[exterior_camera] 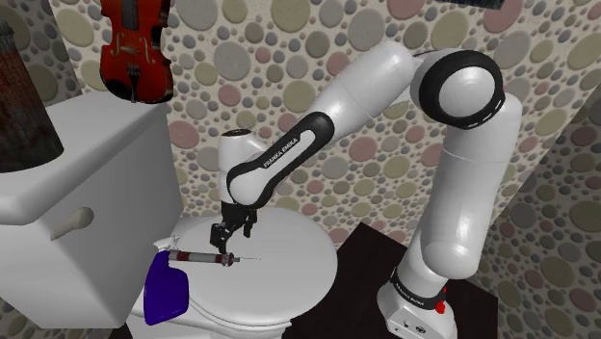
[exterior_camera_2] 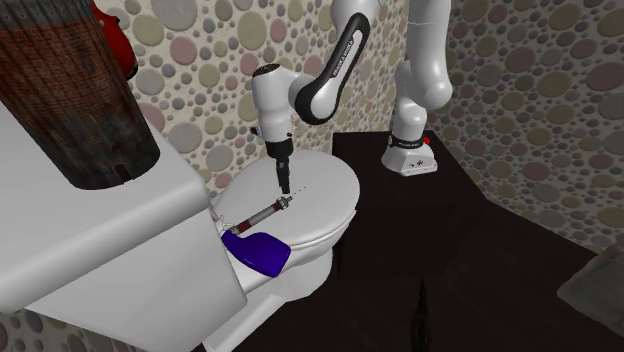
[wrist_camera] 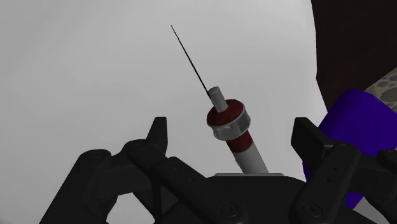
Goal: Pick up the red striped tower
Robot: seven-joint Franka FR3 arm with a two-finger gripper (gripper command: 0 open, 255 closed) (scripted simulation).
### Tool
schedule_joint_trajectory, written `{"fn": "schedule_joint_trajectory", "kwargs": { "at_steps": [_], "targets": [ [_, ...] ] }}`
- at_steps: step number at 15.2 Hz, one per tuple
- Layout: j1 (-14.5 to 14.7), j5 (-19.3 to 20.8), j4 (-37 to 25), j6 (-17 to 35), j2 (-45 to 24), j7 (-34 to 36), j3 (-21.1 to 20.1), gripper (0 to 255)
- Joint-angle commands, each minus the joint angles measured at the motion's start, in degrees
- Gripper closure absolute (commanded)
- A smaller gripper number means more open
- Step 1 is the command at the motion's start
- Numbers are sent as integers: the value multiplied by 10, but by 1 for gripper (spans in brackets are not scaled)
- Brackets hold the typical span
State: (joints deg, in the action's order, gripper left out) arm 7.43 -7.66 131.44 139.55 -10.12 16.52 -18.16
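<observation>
Tower [exterior_camera: 19, 96]: dark red, banded, upright on the tank [exterior_camera: 96, 178], well apart from the gripper [exterior_camera: 234, 234].
Gripper: fingers spread, low over a syringe [wrist_camera: 238, 137] on the toilet lid [exterior_camera: 289, 260].

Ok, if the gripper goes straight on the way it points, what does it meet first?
Probably the red-banded syringe, between the gripper's open fingers; the white toilet lid lies just beneath.
</observation>
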Motion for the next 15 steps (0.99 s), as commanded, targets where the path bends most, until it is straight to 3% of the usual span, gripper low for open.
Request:
{"fn": "schedule_joint_trajectory", "kwargs": {
  "at_steps": [1,11,12,15],
  "targets": [
    [7,12,-26,20,-45,16,2,0],
    [20,31,-37,78,-115,26,13,0],
    [19,31,-37,79,-115,26,13,255],
    [19,31,-36,79,-115,26,13,255]
  ]
}}
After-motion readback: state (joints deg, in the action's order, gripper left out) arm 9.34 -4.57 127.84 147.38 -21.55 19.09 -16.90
